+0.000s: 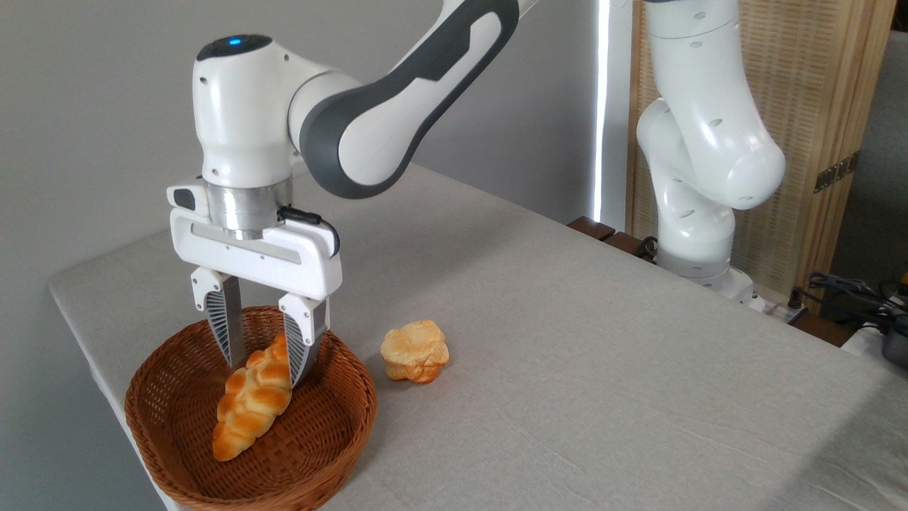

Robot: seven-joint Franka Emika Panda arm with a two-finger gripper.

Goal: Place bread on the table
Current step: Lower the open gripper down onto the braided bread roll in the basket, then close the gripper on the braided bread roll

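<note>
The braided golden bread (pixel 248 415) lies slanted in the brown wicker basket (pixel 152 433) at the front left of the table (pixel 582 341). My gripper (pixel 266 374) reaches down into the basket from above, and its two fingers stand on both sides of the loaf's upper end. The fingers stand wide open and do not yet grip the loaf. Its lower end points toward the basket's front and seems to rest on the basket floor.
A small pale knobbly bun (pixel 415 351) sits on the cloth just right of the basket. The arm's white base (pixel 699 234) stands at the table's far right edge. Cables (pixel 851 291) lie beyond it. The table's left edge runs just to the left of the basket.
</note>
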